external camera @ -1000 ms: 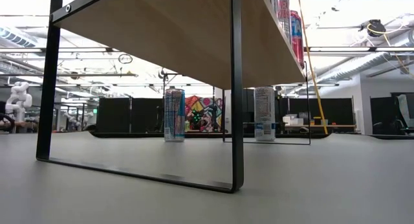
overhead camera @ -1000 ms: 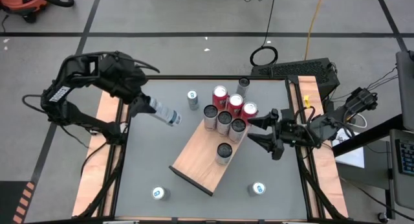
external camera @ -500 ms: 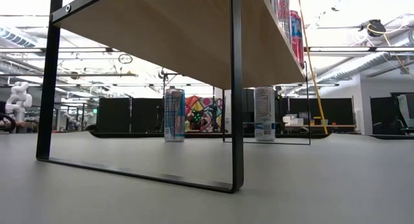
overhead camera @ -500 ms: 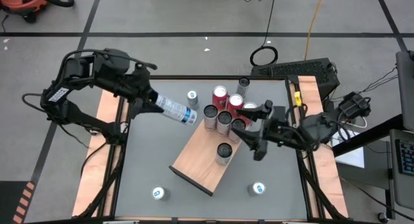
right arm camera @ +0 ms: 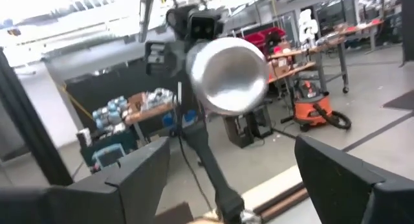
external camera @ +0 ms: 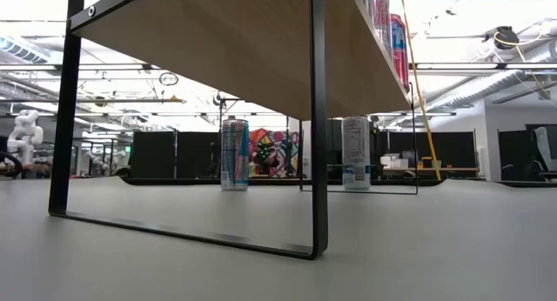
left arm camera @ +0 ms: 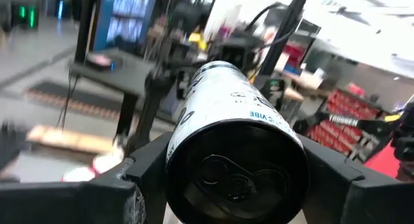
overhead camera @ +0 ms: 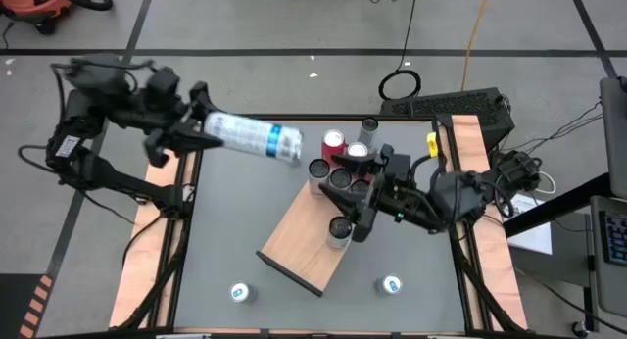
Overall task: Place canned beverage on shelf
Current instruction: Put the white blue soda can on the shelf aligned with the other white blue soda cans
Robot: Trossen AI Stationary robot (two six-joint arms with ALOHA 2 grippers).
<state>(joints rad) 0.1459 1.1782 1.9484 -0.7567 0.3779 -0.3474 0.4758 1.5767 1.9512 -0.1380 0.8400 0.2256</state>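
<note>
White can [overhead camera: 253,136] with blue print, lying sideways in the air, clamped between the fingers of the left gripper [overhead camera: 201,129] over the table's [overhead camera: 225,241] far-left edge; wooden shelf [overhead camera: 299,243] mid-table carries a cluster of cans [overhead camera: 333,143] at its far end; right gripper [overhead camera: 350,197] over that cluster, fingers apart, holding nothing

My left gripper [overhead camera: 201,133] is raised and clamped near the table's far-left corner, my right gripper [overhead camera: 345,197] spread wide mid-table.
</note>
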